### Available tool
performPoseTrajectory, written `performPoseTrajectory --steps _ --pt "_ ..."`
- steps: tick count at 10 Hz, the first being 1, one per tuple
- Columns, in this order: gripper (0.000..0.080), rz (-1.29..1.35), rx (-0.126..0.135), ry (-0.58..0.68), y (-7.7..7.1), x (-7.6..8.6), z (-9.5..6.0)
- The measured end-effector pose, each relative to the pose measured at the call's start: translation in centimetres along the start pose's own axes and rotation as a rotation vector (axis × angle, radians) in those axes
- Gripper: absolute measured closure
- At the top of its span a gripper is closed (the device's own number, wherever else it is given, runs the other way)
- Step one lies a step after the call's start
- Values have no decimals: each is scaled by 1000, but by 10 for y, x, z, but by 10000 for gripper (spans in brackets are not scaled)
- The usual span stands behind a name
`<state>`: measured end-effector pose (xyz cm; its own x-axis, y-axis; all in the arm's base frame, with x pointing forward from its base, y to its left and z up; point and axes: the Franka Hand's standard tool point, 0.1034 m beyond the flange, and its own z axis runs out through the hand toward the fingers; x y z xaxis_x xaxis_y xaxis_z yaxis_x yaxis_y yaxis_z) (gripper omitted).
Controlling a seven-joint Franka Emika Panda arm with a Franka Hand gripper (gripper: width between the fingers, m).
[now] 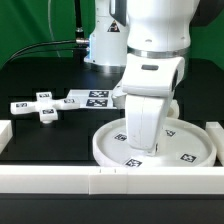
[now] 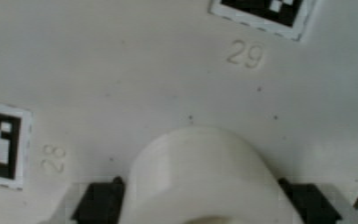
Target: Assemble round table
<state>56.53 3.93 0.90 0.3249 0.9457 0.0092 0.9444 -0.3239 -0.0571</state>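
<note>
1. Seating the post (image 2: 194, 165) on the middle of the disc (image 1: 104, 150) is, I judge, the step in hand. It is calling for the post to be upright and centred before any pressing or turning.
2. The gripper (image 2: 199, 203) is clasping the post, its dark fingers (image 2: 101, 200) sitting close against either side.
3. The arm (image 1: 150, 45) is hiding the disc's centre in the exterior view, so I cannot tell whether post and disc are touching.
4. The disc is lying flat in the lower right of the exterior view. It is white and round with a raised rim and is carrying square tags (image 2: 265, 12).
5. The cross-shaped piece (image 1: 45, 108) is lying at the middle left, well apart from the disc and near the marker board (image 1: 95, 98).
</note>
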Motion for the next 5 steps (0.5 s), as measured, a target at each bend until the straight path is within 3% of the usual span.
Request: performPoseTrajectory --steps 1,3,5 --pt "389 0 1 0 0 0 0" --pt "196 1 1 0 0 -1 0" --pt "164 6 -1 -1 0 -2 -1"
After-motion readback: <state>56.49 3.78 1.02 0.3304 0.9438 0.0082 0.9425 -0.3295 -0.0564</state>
